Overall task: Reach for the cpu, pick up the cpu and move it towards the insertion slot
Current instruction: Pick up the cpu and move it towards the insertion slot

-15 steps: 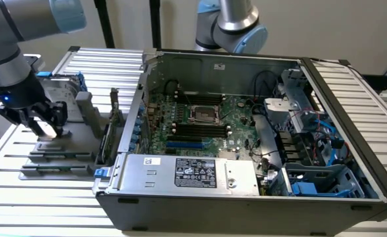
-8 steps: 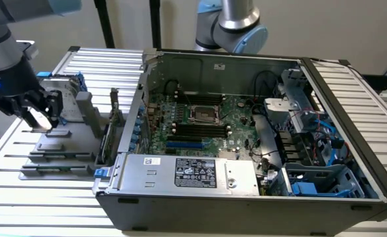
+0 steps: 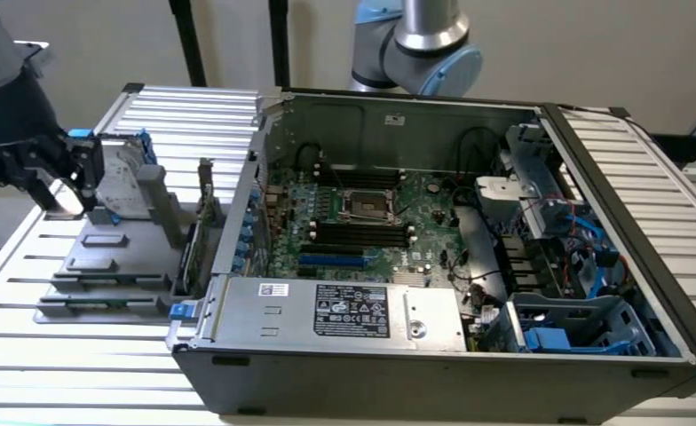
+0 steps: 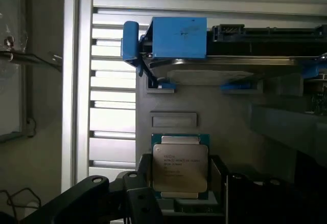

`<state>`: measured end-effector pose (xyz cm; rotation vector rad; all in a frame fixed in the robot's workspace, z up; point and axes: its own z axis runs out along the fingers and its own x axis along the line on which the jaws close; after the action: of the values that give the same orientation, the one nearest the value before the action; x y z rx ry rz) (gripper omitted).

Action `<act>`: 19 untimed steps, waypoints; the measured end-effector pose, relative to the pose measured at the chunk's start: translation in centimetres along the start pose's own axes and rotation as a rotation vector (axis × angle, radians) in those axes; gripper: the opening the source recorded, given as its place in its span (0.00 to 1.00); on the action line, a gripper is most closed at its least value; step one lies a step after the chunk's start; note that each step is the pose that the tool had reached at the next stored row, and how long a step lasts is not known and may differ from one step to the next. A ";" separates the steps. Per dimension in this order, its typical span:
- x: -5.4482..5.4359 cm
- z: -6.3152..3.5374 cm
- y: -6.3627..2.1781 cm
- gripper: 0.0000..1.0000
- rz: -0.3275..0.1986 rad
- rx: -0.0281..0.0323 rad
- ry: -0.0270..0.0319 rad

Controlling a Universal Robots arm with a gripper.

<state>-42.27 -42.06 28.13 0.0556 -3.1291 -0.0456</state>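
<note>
**A:** In the exterior view, where is the gripper?

**B:** The gripper (image 3: 61,193) is low at the far corner of the grey holder (image 3: 111,257), on the exterior view's left. It is just beside the upright hard drive (image 3: 117,182). The insertion slot (image 3: 364,206) is well apart from it, in the middle of the motherboard (image 3: 425,222) inside the open computer case (image 3: 443,373).

**A:** And the wrist view?

**B:** There the cpu (image 4: 180,162) is held flat, silver top up, in the gripper (image 4: 181,180). A small rectangular recess (image 4: 173,119) is between the cpu and the hard drive's blue rails (image 4: 173,37).

**A:** Does the gripper hold the cpu?

**B:** Yes, it holds the chip between its fingers.
</note>
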 end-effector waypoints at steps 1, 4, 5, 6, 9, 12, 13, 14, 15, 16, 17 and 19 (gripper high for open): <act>-0.1 -0.46 0.00 0.55 0.000 0.0000 0.0001; -0.7 -1.85 -0.02 0.55 0.000 0.0000 0.0000; -1.1 -2.28 -0.04 0.55 0.000 -0.0003 -0.0001; -1.5 -2.74 -0.07 0.55 0.000 -0.0005 0.0002; -2.8 -4.12 -0.19 0.55 0.000 -0.0019 0.0016; -4.2 -5.51 -0.25 0.55 0.000 -0.0037 0.0046; -4.7 -5.85 -0.27 0.55 0.000 -0.0042 0.0061; -5.1 -6.14 -0.27 0.55 0.000 -0.0046 0.0079; -5.6 -6.34 -0.28 0.55 0.000 -0.0054 0.0090; -6.0 -6.50 -0.29 0.55 0.000 -0.0066 0.0096; -6.5 -6.66 -0.31 0.55 0.000 -0.0081 0.0100; -7.4 -6.93 -0.34 0.55 0.000 -0.0109 0.0104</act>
<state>-34.81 -42.33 34.97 0.0553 -3.1182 -0.0621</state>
